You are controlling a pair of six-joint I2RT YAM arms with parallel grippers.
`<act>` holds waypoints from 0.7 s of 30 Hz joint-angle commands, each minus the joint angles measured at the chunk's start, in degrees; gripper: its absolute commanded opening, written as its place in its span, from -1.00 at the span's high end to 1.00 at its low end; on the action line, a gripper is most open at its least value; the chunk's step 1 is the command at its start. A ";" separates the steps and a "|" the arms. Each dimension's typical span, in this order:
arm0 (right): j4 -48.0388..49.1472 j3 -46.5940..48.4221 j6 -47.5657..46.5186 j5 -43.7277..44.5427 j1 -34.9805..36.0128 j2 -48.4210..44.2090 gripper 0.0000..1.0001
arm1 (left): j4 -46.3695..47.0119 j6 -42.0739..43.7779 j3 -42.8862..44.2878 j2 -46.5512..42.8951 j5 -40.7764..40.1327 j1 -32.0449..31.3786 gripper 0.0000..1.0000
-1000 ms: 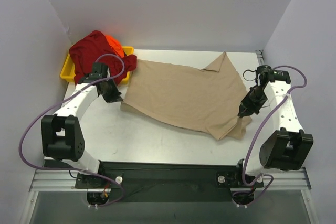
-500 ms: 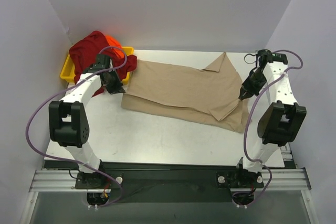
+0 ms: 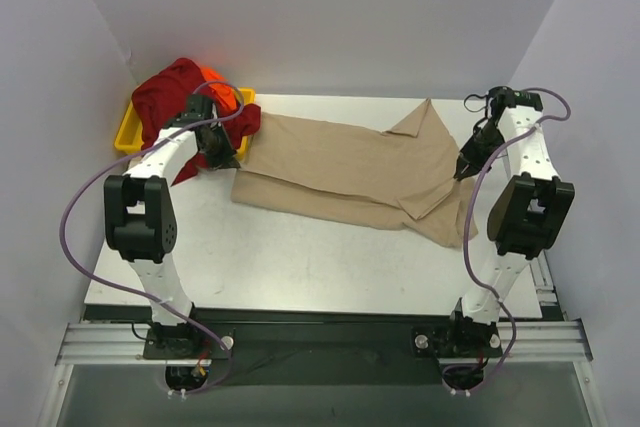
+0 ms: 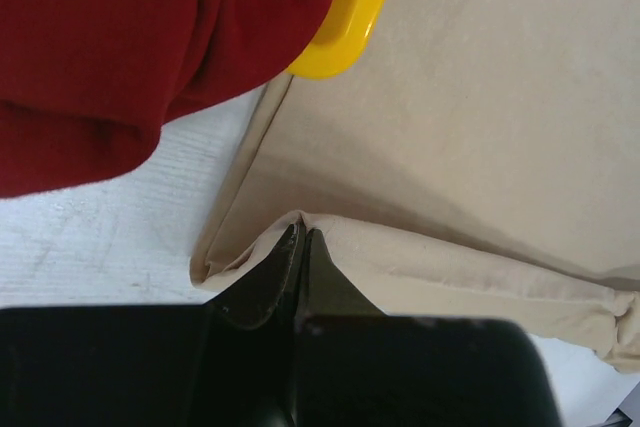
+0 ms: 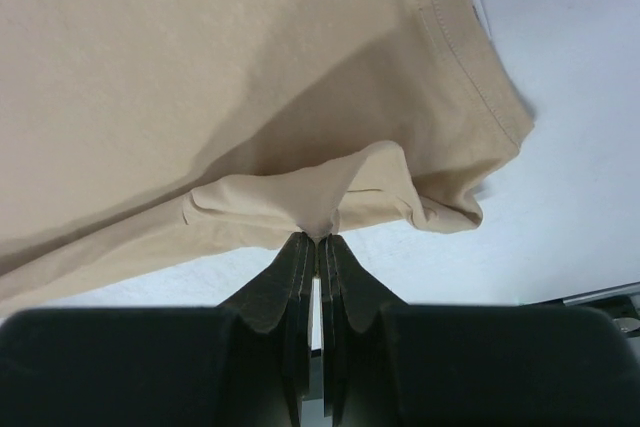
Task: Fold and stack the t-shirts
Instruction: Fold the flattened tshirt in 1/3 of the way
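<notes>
A tan t-shirt (image 3: 340,167) lies across the table, its near edge doubled over toward the back. My left gripper (image 3: 226,160) is shut on the tan t-shirt's left corner; in the left wrist view the cloth (image 4: 470,147) peaks at the gripper (image 4: 301,232). My right gripper (image 3: 461,173) is shut on its right edge, where a pinch of cloth (image 5: 300,197) rises from the gripper (image 5: 321,238). A dark red t-shirt (image 3: 165,97) and an orange t-shirt (image 3: 217,87) are heaped at the back left; the dark red t-shirt (image 4: 110,37) fills the left wrist view's top left.
A yellow tray (image 3: 130,133) holds the heap at the table's back left corner, and its rim (image 4: 350,22) overlaps the tan cloth. White walls close in the left, back and right. Bare white tabletop (image 3: 300,257) runs along the near side.
Both grippers have carried the tan shirt's near edge toward the back, laying it over the rest of the shirt. The shirt now covers a narrower strip of the table.
</notes>
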 commanded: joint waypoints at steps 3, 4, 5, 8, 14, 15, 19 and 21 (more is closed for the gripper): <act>-2.55 3.58 -1.37 0.00 -0.48 2.92 1.00 | 0.80 1.05 5.25 1.68 0.78 0.47 0.78; -2.64 4.19 -1.46 -0.08 -0.57 3.36 1.00 | 0.80 1.14 5.52 2.03 0.87 0.47 0.63; -2.55 4.72 -1.46 -0.17 -0.48 3.80 1.00 | 0.98 1.14 5.87 2.21 1.05 0.47 0.34; -2.38 7.53 -2.33 -2.10 -0.57 6.26 0.83 | 1.24 1.58 6.84 2.48 1.83 0.38 0.15; -2.11 12.99 -4.44 -5.45 -0.74 9.34 -0.14 | 1.68 2.55 6.58 0.37 1.31 -0.41 -0.06; -2.03 12.47 -5.14 -5.53 -0.83 8.21 -0.19 | 2.03 2.55 5.97 -0.16 1.31 -0.67 -0.06; -0.71 3.26 -8.75 -4.65 -1.18 2.59 -0.18 | 6.67 1.23 0.44 -3.75 2.10 -3.13 -0.07; 1.65 -6.02 -10.41 -4.74 -1.45 -2.51 -0.13 | 8.53 0.09 -3.52 -4.38 2.28 -5.14 -0.07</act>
